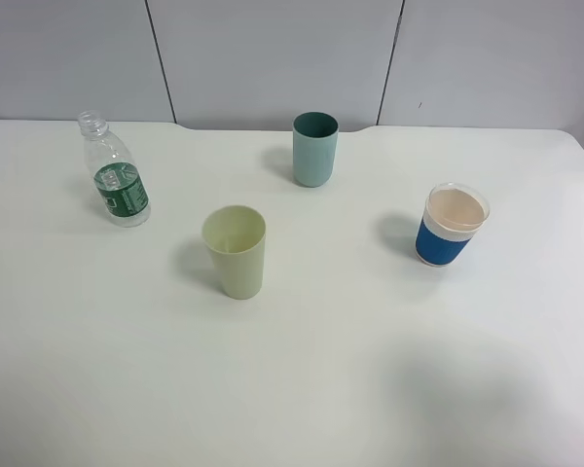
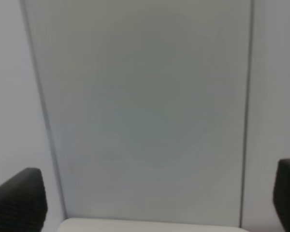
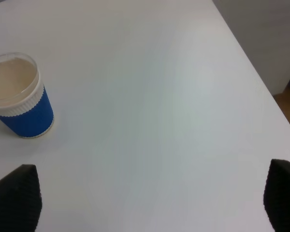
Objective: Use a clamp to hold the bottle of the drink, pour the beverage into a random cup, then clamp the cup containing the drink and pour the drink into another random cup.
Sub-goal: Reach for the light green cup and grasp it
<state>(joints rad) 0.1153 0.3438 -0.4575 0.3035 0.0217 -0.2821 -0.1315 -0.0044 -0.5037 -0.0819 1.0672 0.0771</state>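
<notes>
A clear plastic bottle with a green label stands uncapped at the table's left. A pale yellow-green cup stands in the middle, a teal cup behind it, and a blue cup with a white rim at the right. The blue cup also shows in the right wrist view. Neither gripper shows in the high view. My left gripper is open, facing the wall above the table's far edge. My right gripper is open above bare table, apart from the blue cup.
The white table runs to a grey panelled wall at the back. Its right edge shows in the right wrist view, with floor beyond it.
</notes>
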